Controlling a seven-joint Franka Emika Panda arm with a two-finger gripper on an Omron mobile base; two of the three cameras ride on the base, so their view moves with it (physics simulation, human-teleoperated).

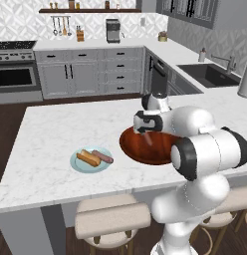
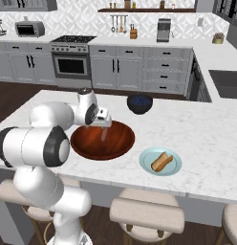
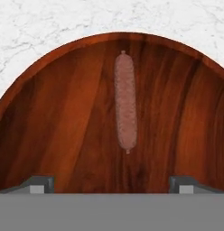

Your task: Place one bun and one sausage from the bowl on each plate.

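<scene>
The wooden bowl sits mid-counter and holds one sausage lying alone on its floor. My gripper hovers over the bowl, open and empty, with the sausage just ahead of its wide-spread fingertips. Left of the bowl, a light-blue plate carries a bun and a sausage side by side. Right of the bowl, the other plate carries only a bun.
A dark blue-black bowl stands on the counter behind the wooden bowl. Stools line the counter's near edge. A sink is set in the far right counter, and my own arm hides part of the counter.
</scene>
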